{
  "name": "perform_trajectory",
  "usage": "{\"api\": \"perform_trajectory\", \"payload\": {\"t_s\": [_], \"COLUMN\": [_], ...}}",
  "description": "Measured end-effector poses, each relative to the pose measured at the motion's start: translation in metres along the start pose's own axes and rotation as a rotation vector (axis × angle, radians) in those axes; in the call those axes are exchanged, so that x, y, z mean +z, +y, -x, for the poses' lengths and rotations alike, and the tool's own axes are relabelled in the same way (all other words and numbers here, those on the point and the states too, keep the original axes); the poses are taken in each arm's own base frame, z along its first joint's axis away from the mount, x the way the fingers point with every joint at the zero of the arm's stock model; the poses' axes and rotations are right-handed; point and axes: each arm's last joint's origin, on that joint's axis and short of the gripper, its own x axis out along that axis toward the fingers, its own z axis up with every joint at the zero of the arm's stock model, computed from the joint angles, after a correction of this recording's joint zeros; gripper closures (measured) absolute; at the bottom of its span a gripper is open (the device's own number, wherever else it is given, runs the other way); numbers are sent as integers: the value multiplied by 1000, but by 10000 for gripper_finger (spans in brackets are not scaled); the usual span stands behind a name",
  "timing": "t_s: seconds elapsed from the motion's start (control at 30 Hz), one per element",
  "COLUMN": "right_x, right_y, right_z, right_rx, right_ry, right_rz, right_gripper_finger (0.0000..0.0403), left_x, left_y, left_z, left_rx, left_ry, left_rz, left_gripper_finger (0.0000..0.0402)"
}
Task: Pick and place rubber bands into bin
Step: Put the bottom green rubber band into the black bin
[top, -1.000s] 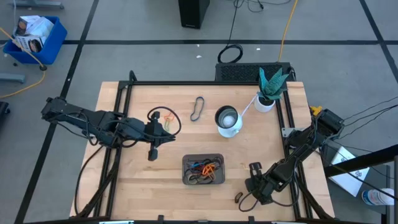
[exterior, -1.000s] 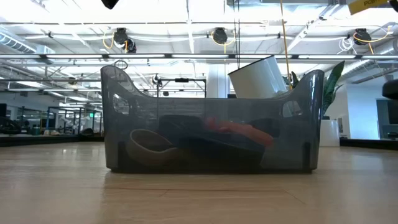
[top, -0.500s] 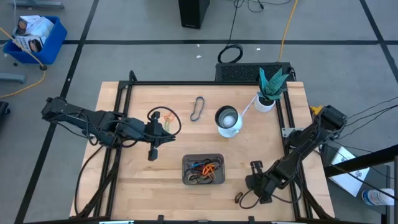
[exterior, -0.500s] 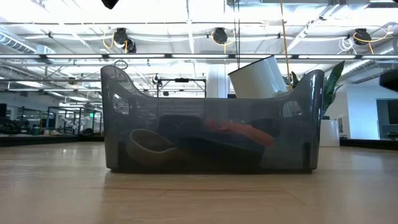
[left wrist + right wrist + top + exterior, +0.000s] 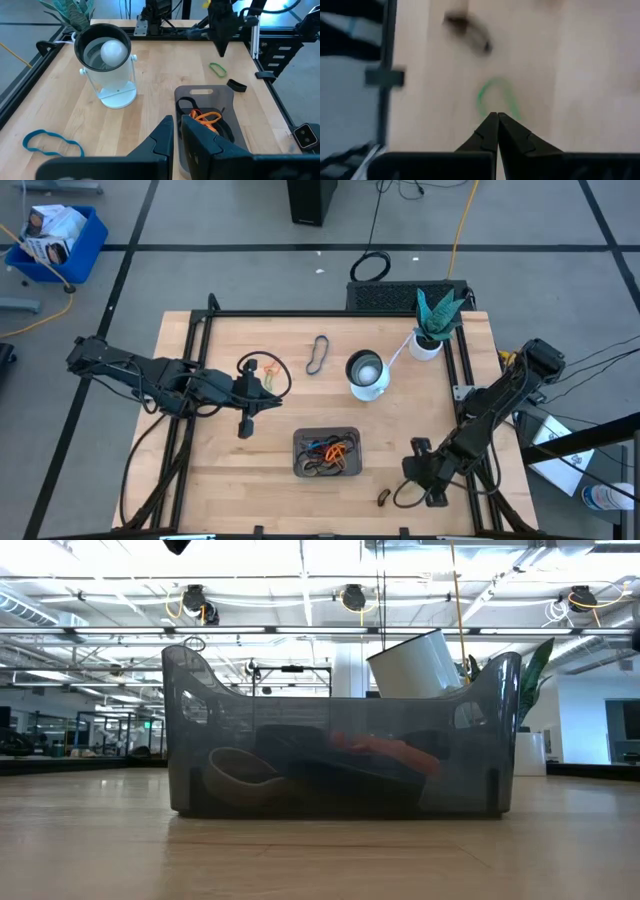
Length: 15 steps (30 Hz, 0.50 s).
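The bin (image 5: 297, 452) sits near the table's front middle and holds several rubber bands, an orange one (image 5: 205, 117) among them. A green band (image 5: 217, 69) and a small black band (image 5: 236, 85) lie flat on the wood to the bin's right. A blue band (image 5: 50, 142) lies at the far side beside the cup. My right gripper (image 5: 221, 52) hangs shut just above the green band (image 5: 495, 97), fingers slanting down, nothing seen between them. My left gripper (image 5: 176, 132) waits left of the bin, its fingers almost together with nothing in them.
A white-and-silver cup (image 5: 365, 375) stands behind the bin, and a potted plant (image 5: 430, 330) at the far right corner. Black frame rails run along the table's left and right sides. A black cable loop (image 5: 265, 375) hangs by my left gripper. Bare wood lies left of the bin.
My right gripper has risen from the table near the green band and drifted a little toward the table's right edge, staying shut. The green and black bands still lie on the wood.
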Motion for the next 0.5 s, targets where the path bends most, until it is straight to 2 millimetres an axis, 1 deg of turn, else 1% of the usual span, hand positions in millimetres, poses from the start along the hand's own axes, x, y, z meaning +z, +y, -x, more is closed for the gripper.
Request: {"api": "perform_trajectory", "payload": {"t_s": [0.1, 0.27, 0.37, 0.5], "right_x": [-5, -15, -21, -27], "right_y": [-3, -12, -17, -22], "right_z": [-1, -9, -13, -17], "right_rx": [10, -44, -65, -79], "right_ry": [77, 110, 139, 174], "right_rz": [-112, -336, -496, -636], "right_gripper_finger": [396, 367, 338, 287], "left_x": [0, 0, 0, 0], "left_y": [0, 0, 0, 0], "left_z": [0, 0, 0, 0], "left_rx": [0, 0, 0, 0], "left_ry": [0, 0, 0, 0], "left_rz": [0, 0, 0, -3], "left_gripper_finger": [360, 360, 360, 360]}}
